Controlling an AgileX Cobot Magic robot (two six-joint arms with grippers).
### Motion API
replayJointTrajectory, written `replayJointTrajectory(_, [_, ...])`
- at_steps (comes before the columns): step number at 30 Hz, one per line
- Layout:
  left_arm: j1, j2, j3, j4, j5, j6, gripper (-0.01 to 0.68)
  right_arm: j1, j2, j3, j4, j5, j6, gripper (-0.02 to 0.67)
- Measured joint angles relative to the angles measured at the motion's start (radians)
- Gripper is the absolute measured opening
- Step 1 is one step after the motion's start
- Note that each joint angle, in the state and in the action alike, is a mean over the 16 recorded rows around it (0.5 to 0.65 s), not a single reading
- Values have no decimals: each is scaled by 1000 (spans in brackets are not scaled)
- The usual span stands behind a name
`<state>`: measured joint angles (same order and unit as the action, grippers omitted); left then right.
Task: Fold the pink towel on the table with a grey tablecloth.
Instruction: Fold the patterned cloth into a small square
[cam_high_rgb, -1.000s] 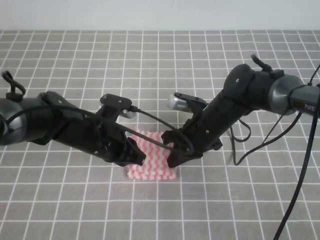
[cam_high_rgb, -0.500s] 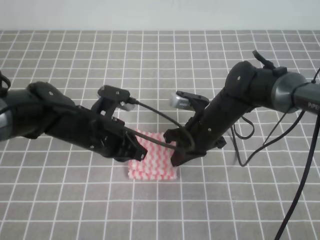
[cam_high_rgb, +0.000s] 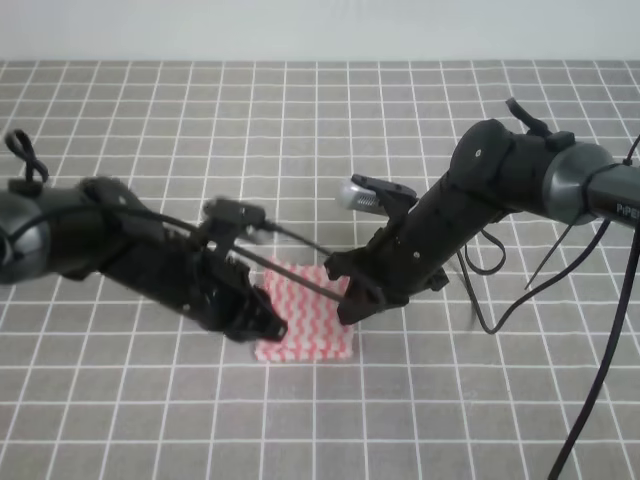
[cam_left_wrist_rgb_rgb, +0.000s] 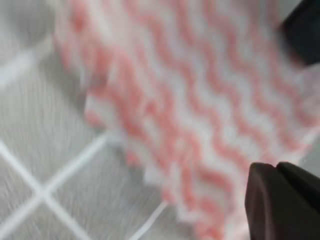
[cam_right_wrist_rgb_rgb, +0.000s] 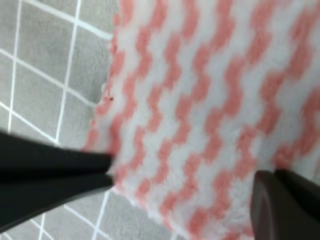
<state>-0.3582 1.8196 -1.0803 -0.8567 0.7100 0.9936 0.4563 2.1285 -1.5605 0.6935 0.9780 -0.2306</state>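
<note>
Exterior high view: the pink towel (cam_high_rgb: 308, 325), a small folded striped square, lies flat near the middle of the table with a grey tablecloth (cam_high_rgb: 320, 130). Two black arms lean in over it from either side. The left gripper (cam_high_rgb: 262, 325) sits low at the towel's left edge and the right gripper (cam_high_rgb: 350, 303) at its right edge. The right one's fingers are spread; whether the left one's are spread or pressed together cannot be told; the wrist views are blurred close-ups of towel.

blurred pink towel (cam_left_wrist_rgb_rgb: 200, 115) on grey tablecloth (cam_left_wrist_rgb_rgb: 45, 150) — dark fingers (cam_left_wrist_rgb_rgb: 280, 200) at lower right
</note>
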Motion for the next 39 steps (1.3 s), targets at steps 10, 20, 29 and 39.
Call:
replayJointTrajectory(10, [0, -36, -45, 5, -116, -3, -2, 0, 1, -28, 5, -86, 0, -16])
replayJointTrajectory(20, [0, 31, -50, 7, -224, 0, -3, 0, 8, -44, 18, -213, 0, -16])
replayJointTrajectory(29, [0, 75, -51, 12, -222, 3, -3, -10, 39, -44, 34, -253, 0, -16])
replayJointTrajectory(39, [0, 40, -50, 11, -210, 5, -3, -28, 61, -44, 55, -251, -2, -16])
